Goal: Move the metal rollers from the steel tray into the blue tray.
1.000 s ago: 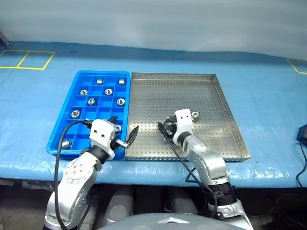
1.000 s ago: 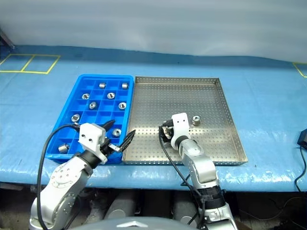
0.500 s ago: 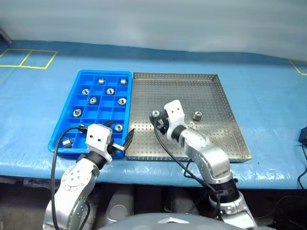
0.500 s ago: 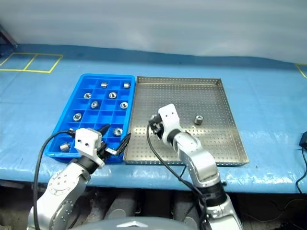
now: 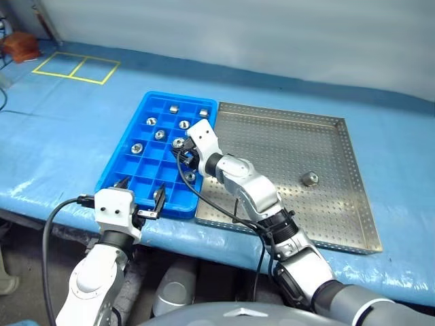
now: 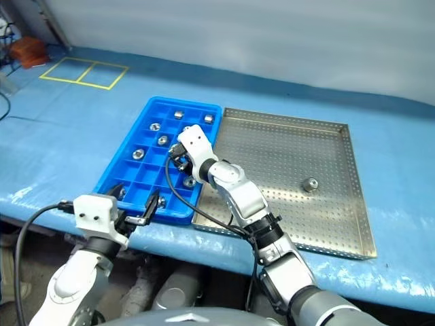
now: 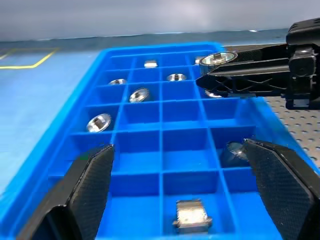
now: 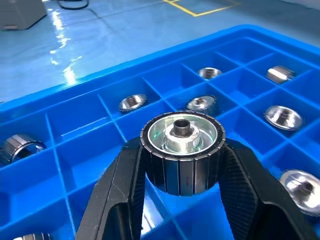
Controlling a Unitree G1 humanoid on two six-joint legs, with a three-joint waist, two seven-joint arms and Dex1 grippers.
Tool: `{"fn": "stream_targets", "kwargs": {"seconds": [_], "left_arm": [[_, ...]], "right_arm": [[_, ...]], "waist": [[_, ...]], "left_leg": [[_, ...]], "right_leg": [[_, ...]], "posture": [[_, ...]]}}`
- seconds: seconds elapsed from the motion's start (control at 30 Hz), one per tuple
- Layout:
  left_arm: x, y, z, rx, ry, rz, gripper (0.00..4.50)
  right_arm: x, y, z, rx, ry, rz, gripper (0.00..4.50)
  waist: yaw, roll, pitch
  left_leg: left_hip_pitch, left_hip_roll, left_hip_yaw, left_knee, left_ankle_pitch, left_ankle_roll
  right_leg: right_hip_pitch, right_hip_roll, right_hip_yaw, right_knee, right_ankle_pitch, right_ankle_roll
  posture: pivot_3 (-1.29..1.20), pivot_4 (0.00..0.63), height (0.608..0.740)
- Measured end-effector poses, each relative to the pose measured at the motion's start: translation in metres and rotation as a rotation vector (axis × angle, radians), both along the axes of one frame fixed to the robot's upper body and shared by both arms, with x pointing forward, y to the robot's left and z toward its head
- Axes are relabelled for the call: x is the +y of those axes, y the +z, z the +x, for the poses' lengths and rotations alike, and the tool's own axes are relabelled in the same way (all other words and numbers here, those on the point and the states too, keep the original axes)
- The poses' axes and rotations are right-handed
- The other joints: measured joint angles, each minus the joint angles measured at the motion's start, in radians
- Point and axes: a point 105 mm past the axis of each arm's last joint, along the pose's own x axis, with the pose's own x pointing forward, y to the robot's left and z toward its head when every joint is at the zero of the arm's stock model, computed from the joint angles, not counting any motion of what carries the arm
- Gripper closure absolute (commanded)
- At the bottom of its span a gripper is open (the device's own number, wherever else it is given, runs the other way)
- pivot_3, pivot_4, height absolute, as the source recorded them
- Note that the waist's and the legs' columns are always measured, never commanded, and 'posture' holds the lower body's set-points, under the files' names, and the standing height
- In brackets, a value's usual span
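A metal roller [image 8: 181, 151] is being carried, clamped in the right gripper [image 5: 182, 152], over the blue tray [image 5: 115, 173] at frame centre-left; release into an empty compartment is judged next. The left gripper [image 5: 141, 196] is being held spread wide, empty.

- blue tray [image 5: 129, 178]: my right arm crosses its right-hand columns in the middle of the head frames, covering several compartments there.
- blue tray, near rim: lower left of the head frames, partly behind my left gripper [image 5: 141, 197].
- roller [image 8: 181, 150] between my right fingers [image 8: 125, 192]: its lower body is covered by their pads.
- roller [image 8: 20, 147] at the left edge of the right wrist frame: cut off.
- steel tray [image 7: 300, 132]: a corner alone, cut by the right edge of the left wrist frame.
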Motion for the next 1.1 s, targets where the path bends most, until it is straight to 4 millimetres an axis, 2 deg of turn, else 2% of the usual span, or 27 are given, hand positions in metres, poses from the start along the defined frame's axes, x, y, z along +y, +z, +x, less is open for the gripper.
{"fn": "stream_targets", "kwargs": {"seconds": [0.27, 0.5, 0.73, 1.1], "left_arm": [[-0.004, 0.003, 0.001, -0.019, -0.009, -0.002, 0.00], [-0.007, 0.008, 0.004, -0.044, -0.025, -0.003, 0.00], [-0.011, 0.009, 0.005, -0.046, -0.055, -0.010, 0.00], [-0.020, 0.010, 0.010, -0.054, -0.109, -0.024, 0.00]], "right_arm": [[0.006, -0.009, 0.001, 0.035, 0.020, 0.007, 2.78], [0.001, -0.025, -0.002, 0.074, 0.004, -0.008, 2.78], [-0.006, -0.025, 0.000, 0.070, -0.014, -0.015, 2.78], [-0.018, -0.024, -0.001, 0.053, -0.044, -0.041, 2.78]], "waist": [[0.147, -0.001, 0.000], [0.227, -0.001, -0.001], [0.254, -0.001, -0.001], [0.249, -0.001, -0.001]], "left_leg": [[-0.004, 0.000, 0.003, 0.000, -0.001, -0.002], [-0.009, -0.001, 0.006, 0.001, -0.003, -0.005], [-0.013, -0.001, 0.005, 0.002, -0.003, -0.006], [-0.013, 0.000, 0.005, 0.002, -0.002, -0.007]], "right_leg": [[-0.009, 0.000, -0.002, -0.001, -0.001, -0.002], [-0.015, 0.003, -0.003, 0.000, 0.001, 0.002], [-0.015, 0.004, -0.005, 0.001, 0.001, 0.001], [-0.014, 0.004, -0.006, 0.001, 0.001, 0.001]], "posture": [[0.63, 0.150, 0.740], [0.61, 0.150, 0.740], [0.58, 0.150, 0.740], [0.53, 0.150, 0.740]]}}
